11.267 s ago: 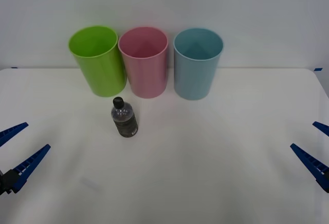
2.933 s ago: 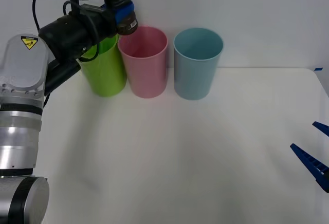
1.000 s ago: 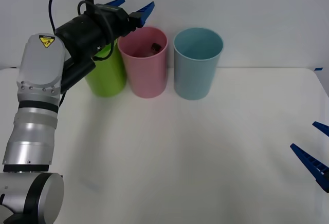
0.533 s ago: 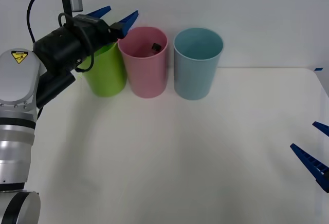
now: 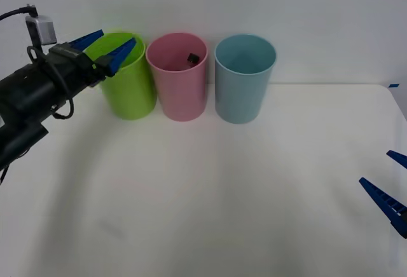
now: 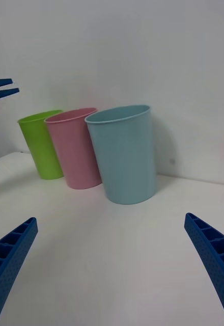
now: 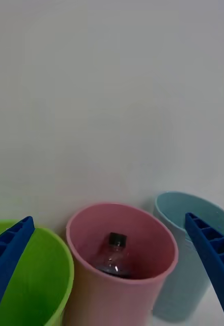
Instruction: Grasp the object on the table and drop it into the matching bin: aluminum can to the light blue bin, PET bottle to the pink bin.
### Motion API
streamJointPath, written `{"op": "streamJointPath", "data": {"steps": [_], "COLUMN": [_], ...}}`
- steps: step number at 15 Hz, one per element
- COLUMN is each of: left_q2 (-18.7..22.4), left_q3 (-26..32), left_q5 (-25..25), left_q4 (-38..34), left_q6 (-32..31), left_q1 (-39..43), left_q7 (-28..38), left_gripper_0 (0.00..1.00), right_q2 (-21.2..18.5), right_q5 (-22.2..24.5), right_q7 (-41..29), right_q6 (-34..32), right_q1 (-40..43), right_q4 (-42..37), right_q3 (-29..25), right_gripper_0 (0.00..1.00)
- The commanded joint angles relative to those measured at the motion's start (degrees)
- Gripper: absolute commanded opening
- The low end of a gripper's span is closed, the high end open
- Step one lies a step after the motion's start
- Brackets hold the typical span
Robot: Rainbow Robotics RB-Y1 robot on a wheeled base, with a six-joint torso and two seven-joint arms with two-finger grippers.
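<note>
The PET bottle (image 7: pixel 112 254), clear with a black cap, lies tilted inside the pink bin (image 7: pixel 114 300). In the front view just a dark bit of the bottle (image 5: pixel 191 56) shows below the pink bin's (image 5: pixel 178 80) rim. The light blue bin (image 5: pixel 245 83) stands to its right on the white table (image 5: pixel 222 194). My left gripper (image 5: pixel 117 39) hangs open over the lime green bin, left of the pink bin, holding nothing. From the left wrist view, the left gripper (image 7: pixel 108 218) points level at the wall, the bins low in view. My right gripper (image 5: pixel 376 167) rests open at the table's right edge.
A lime green bin (image 5: pixel 127 86) stands left of the pink one, all three in a row near the back wall. The right wrist view shows the bins from the side, the light blue bin (image 6: pixel 124 153) nearest, with the right gripper (image 6: pixel 110 219) open.
The left arm has drawn back to the left, from beside the pink bin's rim to over the green bin, still open. The bottle stays in the pink bin.
</note>
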Motion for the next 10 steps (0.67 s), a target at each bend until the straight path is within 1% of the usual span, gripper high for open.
{"op": "streamJointPath", "data": {"steps": [1,3,5,8,10], "left_q2": [1.82,3.93,6.39,8.32,10.34], "left_q3": [4.32,6.08,8.54,12.59,13.2], "left_q5": [2.96,6.91,10.87,13.95,17.11], "left_q4": [-3.17,-3.78,-3.78,-3.87,-3.78], "left_q6": [-5.08,-6.49,-9.47,-14.22,-14.84], "left_q1": [5.52,9.3,13.52,18.44,21.87], "left_q7": [-1.48,-5.09,-8.96,-13.0,-14.23], "left_gripper_0": [1.0,1.0,1.0,1.0,1.0], "right_q2": [0.0,0.0,0.0,0.0,0.0], "right_q5": [0.0,0.0,0.0,0.0,0.0], "right_q7": [0.0,0.0,0.0,0.0,0.0], "right_q6": [0.0,0.0,0.0,0.0,0.0], "right_q1": [0.0,0.0,0.0,0.0,0.0], "right_q4": [0.0,0.0,0.0,0.0,0.0], "right_q3": [0.0,0.0,0.0,0.0,0.0], "right_gripper_0": [1.0,1.0,1.0,1.0,1.0]}}
